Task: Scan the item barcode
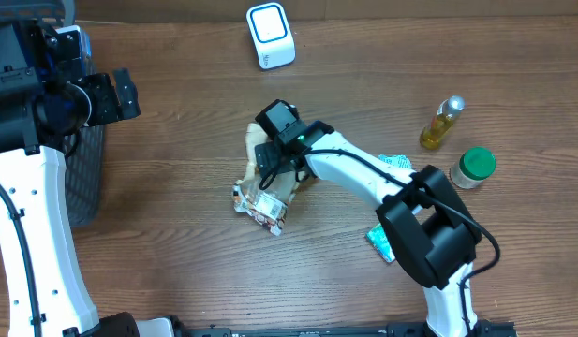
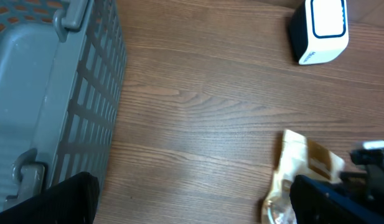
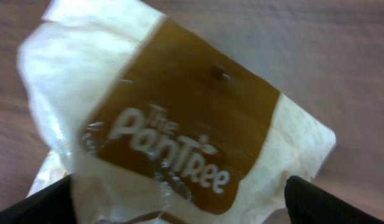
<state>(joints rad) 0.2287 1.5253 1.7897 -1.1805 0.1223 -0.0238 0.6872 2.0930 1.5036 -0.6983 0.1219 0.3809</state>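
The snack packet lay flat on the tabletop near the middle, brown "The PanTree" label up, well short of the white scanner standing at the far edge. The right gripper hung directly over the packet's far end. In its wrist view the jaws stood wide apart at either side of the wrapper, closed on nothing. That spread suited a soft, crinkly bag, giving room to come down around it before pinching. No barcode could be made out on the upward face, so it probably sat on the underside or on the small pale panel at the near end. The packet would likely need lifting and turning toward the scanner's window.

The left gripper waited at the far left above the grey mesh basket, jaws fully apart and empty, out of the right arm's way. A bottle, a green-lidded jar and a teal packet sat to the right, apart from the work.
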